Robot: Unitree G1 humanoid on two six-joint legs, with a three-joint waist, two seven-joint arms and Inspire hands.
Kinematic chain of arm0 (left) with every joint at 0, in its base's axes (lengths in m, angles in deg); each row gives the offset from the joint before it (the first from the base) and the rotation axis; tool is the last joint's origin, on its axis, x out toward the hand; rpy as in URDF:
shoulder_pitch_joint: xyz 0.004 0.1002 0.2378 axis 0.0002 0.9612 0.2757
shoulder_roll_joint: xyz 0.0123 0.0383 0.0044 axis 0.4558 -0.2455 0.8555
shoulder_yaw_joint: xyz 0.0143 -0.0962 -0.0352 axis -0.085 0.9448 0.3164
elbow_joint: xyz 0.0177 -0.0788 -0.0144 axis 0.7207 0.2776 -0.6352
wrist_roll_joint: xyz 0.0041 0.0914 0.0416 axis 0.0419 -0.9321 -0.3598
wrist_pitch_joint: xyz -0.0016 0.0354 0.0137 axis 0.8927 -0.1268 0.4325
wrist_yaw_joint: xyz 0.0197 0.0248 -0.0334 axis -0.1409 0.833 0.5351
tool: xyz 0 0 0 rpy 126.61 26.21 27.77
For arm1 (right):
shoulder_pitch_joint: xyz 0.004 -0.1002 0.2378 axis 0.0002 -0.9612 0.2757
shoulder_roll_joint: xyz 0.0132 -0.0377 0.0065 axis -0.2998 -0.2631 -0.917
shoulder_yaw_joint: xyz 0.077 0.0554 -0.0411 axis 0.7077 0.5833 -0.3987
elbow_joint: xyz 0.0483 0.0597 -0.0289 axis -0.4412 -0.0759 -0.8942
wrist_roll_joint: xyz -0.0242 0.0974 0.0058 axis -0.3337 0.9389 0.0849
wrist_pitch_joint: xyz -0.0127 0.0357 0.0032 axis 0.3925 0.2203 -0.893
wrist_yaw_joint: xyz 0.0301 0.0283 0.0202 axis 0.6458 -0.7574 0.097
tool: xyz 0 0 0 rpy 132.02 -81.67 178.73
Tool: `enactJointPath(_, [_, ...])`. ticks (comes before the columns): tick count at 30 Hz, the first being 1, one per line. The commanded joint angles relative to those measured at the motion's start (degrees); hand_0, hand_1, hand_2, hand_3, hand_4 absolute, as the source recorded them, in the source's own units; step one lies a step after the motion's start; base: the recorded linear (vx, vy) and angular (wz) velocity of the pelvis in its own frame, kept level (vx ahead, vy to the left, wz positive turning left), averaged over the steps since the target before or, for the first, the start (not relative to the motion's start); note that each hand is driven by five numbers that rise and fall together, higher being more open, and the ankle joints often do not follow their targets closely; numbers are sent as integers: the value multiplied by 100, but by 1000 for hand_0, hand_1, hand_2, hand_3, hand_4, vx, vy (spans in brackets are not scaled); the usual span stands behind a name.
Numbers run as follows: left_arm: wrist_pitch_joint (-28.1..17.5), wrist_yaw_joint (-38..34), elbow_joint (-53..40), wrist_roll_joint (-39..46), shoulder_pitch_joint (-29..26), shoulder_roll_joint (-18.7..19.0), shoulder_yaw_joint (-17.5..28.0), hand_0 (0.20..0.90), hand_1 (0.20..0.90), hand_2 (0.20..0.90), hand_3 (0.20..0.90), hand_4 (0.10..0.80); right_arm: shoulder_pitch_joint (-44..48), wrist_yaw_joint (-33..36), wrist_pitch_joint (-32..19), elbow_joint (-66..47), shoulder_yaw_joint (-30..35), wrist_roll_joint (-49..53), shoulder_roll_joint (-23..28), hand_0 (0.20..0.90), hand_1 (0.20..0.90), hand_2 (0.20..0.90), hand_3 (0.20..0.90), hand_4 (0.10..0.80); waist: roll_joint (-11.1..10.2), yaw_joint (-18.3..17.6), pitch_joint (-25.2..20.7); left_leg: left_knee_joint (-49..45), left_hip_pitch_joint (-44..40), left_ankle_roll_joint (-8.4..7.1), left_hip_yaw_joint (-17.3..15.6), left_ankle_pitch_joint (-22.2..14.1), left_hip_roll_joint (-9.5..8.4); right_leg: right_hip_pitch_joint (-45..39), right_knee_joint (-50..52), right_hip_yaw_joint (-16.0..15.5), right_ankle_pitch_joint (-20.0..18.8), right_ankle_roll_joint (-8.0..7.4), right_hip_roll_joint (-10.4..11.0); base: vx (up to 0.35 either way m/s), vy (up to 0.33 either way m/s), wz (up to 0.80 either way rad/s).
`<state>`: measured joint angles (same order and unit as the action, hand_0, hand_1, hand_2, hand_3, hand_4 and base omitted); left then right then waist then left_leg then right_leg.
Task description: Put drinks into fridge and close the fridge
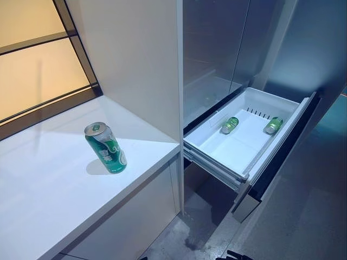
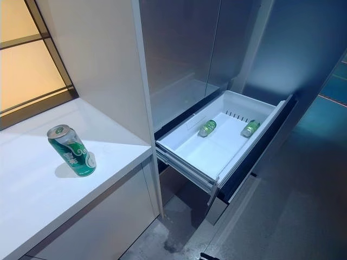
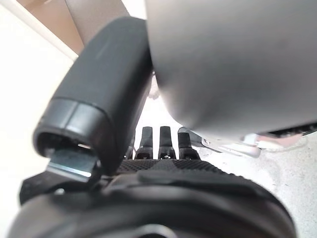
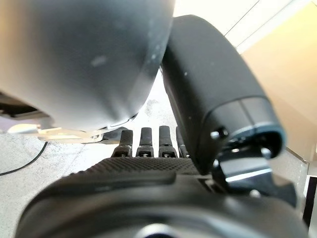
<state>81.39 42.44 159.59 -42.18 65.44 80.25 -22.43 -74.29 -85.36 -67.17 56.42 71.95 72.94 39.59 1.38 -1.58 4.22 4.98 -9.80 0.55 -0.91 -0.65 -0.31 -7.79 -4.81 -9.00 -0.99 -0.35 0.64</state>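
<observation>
Down at the robot's sides, the hands barely enter the head camera's views; each shows clearly only in its own wrist view. In the left wrist view the left hand (image 3: 158,168) fills the lower edge, its fingers (image 3: 165,143) running out straight in a row with nothing between them, so it is open and empty. In the right wrist view the right hand (image 4: 148,166) looks much the same, fingers (image 4: 146,141) extended side by side and holding nothing. Beyond both hands there is pale speckled floor (image 3: 292,178). Further out, in the head views, a green drink can (image 1: 105,147) stands upright on the white counter (image 1: 49,200), near its front edge and apart from everything else. A tall white cabinet panel (image 1: 135,59) rises at the counter's far end, and just past it stands the grey fridge (image 1: 217,49). Its lower drawer (image 1: 217,154) is pulled wide open, showing a white bin. Two more green cans lie on their sides in that bin, toward its back wall: one can (image 1: 229,125) nearer the fridge body and the other can (image 1: 273,125) nearer the drawer's dark front panel (image 1: 282,162), the two well apart from each other. Behind the counter a window (image 1: 38,59) with dark frames glows amber.
</observation>
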Motion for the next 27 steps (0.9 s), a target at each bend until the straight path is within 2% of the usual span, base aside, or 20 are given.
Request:
enactJointPath(1, [-201,199,201,-138,-334,-5,67,900,900,900,900,800,304,-96,-74,252,-21,122,38,900,900,900,900,800,-118,130,-22,-294,181,36,-325,-403,-245,172,551,151,548,-310,29,0,0,0])
enactJointPath(8, [-326,30,172,-107,-357,16,95,900,900,900,900,800,319,-84,-31,203,-36,101,50,900,900,900,900,800,-113,123,-10,-293,186,37,-319,-403,-242,183,558,167,554,-312,20,0,0,0])
enactJointPath(14, [-1231,-383,43,-784,-400,89,-34,900,900,900,900,800,322,-104,-37,191,-72,49,91,900,900,900,900,800,-92,103,-2,-315,208,32,-322,-396,-240,197,569,173,557,-304,20,0,0,0])
enactJointPath(15, [-1598,-430,-24,-1124,-427,119,-150,900,900,900,900,800,333,-112,-33,187,-97,15,107,900,900,900,900,800,-79,91,1,-315,213,32,-330,-391,-236,206,572,182,558,-301,14,0,0,0])
enactJointPath(19, [-2194,-540,-346,-1561,-513,198,-514,900,900,900,900,800,364,-153,13,138,-156,-48,173,900,900,900,900,800,-46,58,6,-306,215,27,-341,-378,-232,223,579,218,554,-305,-3,0,0,0])
enactJointPath(22, [-2401,-462,-773,-1575,-652,300,-763,900,900,900,900,800,415,-175,72,95,-234,-81,225,900,900,900,900,800,-19,35,11,-297,216,26,-356,-365,-220,240,589,258,548,-317,-15,0,0,0])
enactJointPath(25, [-2477,-16,-1238,-1412,-841,386,-960,900,900,900,900,800,470,-207,134,78,-262,-132,275,900,900,900,900,800,6,15,5,-288,214,32,-376,-357,-214,246,590,288,539,-325,-25,0,0,0])
enactJointPath(26, [-2861,82,-1223,-1593,-873,408,-1071,900,900,900,900,800,494,-234,126,107,-254,-172,282,900,900,900,900,800,5,6,-2,-285,221,39,-391,-359,-210,258,592,290,539,-327,-27,0,0,0])
enactJointPath(27, [-2885,-76,-1188,-1733,-904,425,-1176,900,900,900,900,800,522,-269,106,152,-252,-203,292,900,900,900,900,800,9,0,-8,-280,225,44,-408,-360,-206,269,598,298,544,-325,-31,0,0,0])
